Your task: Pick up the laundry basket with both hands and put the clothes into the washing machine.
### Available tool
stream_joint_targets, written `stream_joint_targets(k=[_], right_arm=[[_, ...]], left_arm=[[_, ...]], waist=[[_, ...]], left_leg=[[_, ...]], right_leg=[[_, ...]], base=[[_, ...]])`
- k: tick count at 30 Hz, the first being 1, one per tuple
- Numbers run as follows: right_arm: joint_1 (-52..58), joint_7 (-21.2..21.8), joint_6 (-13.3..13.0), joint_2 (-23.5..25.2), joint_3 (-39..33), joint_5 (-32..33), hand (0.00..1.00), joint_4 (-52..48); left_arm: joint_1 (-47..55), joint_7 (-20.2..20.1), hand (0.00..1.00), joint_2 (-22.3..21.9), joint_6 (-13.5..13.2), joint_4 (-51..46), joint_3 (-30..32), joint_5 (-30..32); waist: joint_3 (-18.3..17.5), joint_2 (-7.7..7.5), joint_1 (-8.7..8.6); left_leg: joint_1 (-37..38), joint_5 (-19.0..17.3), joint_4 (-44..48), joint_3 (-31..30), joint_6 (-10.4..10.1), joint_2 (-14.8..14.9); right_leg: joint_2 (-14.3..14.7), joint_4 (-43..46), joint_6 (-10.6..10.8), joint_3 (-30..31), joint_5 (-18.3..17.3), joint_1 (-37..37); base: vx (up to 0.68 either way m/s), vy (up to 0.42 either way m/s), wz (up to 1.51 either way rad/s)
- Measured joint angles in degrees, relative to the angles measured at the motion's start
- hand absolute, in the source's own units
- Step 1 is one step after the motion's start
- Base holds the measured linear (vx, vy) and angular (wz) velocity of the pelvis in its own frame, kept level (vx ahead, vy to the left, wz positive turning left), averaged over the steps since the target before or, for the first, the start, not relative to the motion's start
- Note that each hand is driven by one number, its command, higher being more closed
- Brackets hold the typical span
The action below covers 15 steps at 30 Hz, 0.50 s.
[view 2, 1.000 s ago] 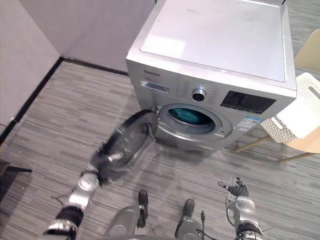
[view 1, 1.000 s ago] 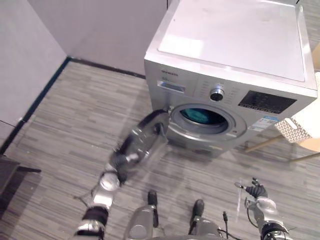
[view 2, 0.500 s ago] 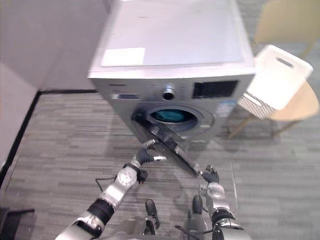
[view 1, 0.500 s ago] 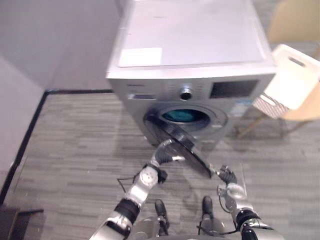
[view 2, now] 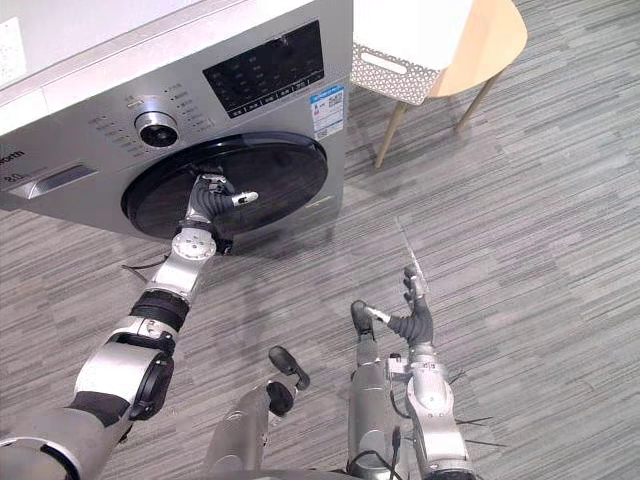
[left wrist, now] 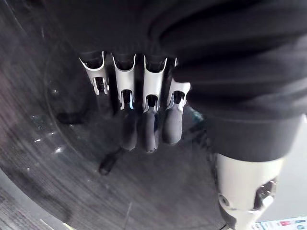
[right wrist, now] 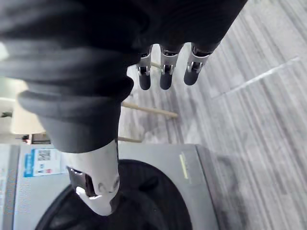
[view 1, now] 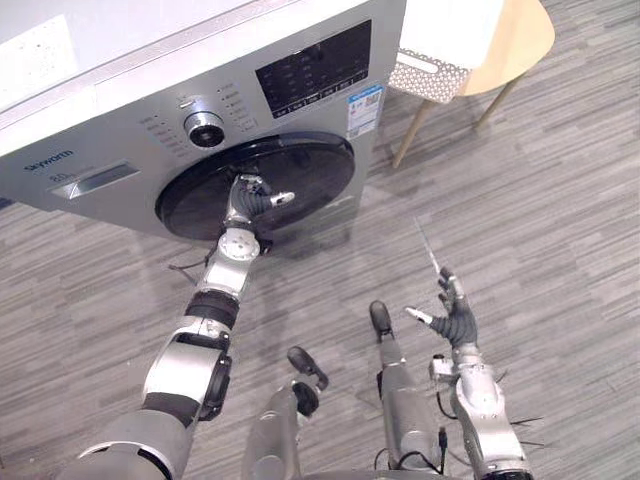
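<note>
1. The laundry basket (view 1: 436,42), white with a perforated wall, sits on a wooden chair (view 1: 520,38) just beside the washing machine (view 1: 120,95). It is well apart from both robot hands, farther out than the right robot hand (view 1: 455,322) and across the floor (view 1: 545,200) from it.
2. The left robot hand (view 1: 247,198) is at the round dark door (view 1: 300,165) of the washing machine. Its fingers (left wrist: 146,132) are straight and close together, with the dark tips against the door glass; the thumb stands apart to one side. It holds nothing.
3. The door lies flat over the machine front. Whether it is latched cannot be told.
4. The dial (view 1: 204,127) is on the machine front just above the left robot hand. The dark control panel (view 1: 312,68) is above that hand and towards the chair side.
5. The right robot hand hangs over the floor, away from the machine and the basket. Its fingers (right wrist: 166,79) are straight and spread, the thumb is out to the side, and it touches nothing.
6. A chair leg (view 1: 410,135) stands on the floor beside the machine's corner, farther out than the right robot hand.
</note>
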Motion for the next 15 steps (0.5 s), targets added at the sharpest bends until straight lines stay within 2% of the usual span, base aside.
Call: stream_joint_targets(k=[4,6,8,10,11,15], right_arm=[[0.98,-0.88,0.03,-0.03,-0.61,-0.01,0.0,-0.13],[1.48,-1.51,-0.29,-0.07,-0.69,-0.26,0.0,1.66],[0.8,-1.53,-0.38,-0.07,-0.82,-0.59,0.0,10.06],[-1.03,-1.47,0.33,-0.18,-1.38,-0.59,0.0,19.06],[-2.09,-1.39,0.49,-0.21,-1.68,-0.59,0.0,24.04],[-3.74,-0.56,0.72,-0.95,-2.03,-0.57,0.0,30.94]], left_arm=[[9.24,1.1,0.0,-4.3,-2.11,-8.1,-2.86,0.0],[16.03,1.19,0.0,-6.77,-2.74,-11.62,-5.11,-0.47],[27.66,1.07,0.0,-9.05,-3.79,-15.44,-6.54,-2.16],[35.93,0.77,0.0,-9.6,-3.91,-16.28,-6.54,-3.67],[40.34,0.57,0.0,-9.61,-3.91,-16.22,-6.44,-4.66],[48.36,-2.29,0.0,-8.66,-4.13,-13.13,-3.9,-6.69]], waist=[[-0.03,0.01,1.11],[-0.24,0.0,2.47],[-2.31,0.03,3.61],[-4.32,0.21,3.98],[-5.19,0.32,4.78],[-5.47,0.57,6.89]], left_leg=[[2.33,0.37,-1.04,-2.71,-0.5,-0.04],[4.65,0.77,-2.43,-4.43,-1.03,-0.4],[6.76,2.31,-5.49,-7.43,-1.68,-1.42],[8.08,3.53,-7.88,-10.06,-2.03,-2.25],[8.88,3.92,-8.85,-11.58,-2.03,-2.53],[10.41,4.04,-8.14,-16.65,-2.09,-3.27]], right_leg=[[0.04,0.63,-0.07,-3.35,-1.67,3.4],[-0.01,1.8,-0.22,-5.15,-3.51,5.67],[-0.36,2.17,-0.16,-8.33,-5.19,8.22],[-0.71,1.63,0.02,-11.12,-5.93,10.37],[-0.74,0.77,0.04,-12.68,-5.94,12.02],[-1.45,-0.53,0.33,-17.87,-6.65,17.65]], base=[[0.05,-0.047,0.33],[0.07,-0.04,0.52],[0.09,-0.03,0.65],[0.12,-0.021,0.7],[0.09,-0.012,0.67],[0.02,0.006,0.72]])
